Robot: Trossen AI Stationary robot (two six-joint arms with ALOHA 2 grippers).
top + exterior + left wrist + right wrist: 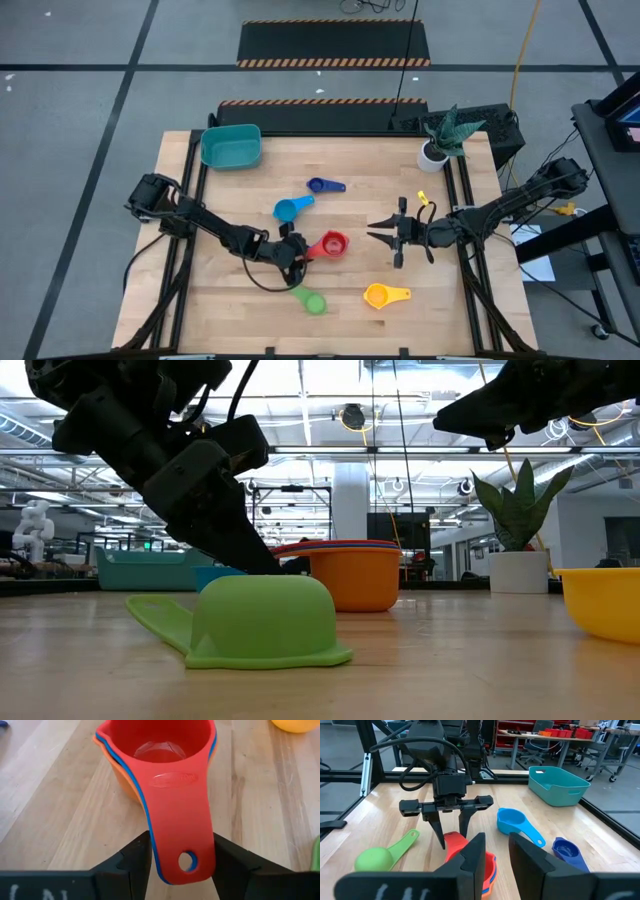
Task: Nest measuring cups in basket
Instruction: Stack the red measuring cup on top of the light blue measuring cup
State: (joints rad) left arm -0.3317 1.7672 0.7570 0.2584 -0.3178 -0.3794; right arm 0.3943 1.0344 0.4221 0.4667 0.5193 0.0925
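Red cup (pixel 160 750) handle | between left gripper (pixel 182 862) jaws | clenched on it

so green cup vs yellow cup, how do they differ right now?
Pose: the green measuring cup lies bowl-down, rim on the table; the yellow measuring cup sits upright, mouth up.
Handle: the green one's points toward the left gripper; the yellow one's points toward the right arm's side.
Place: green lies nearer the left arm, yellow nearer the right.
Shared: both lie loose on the table, un-nested, outside the basket.
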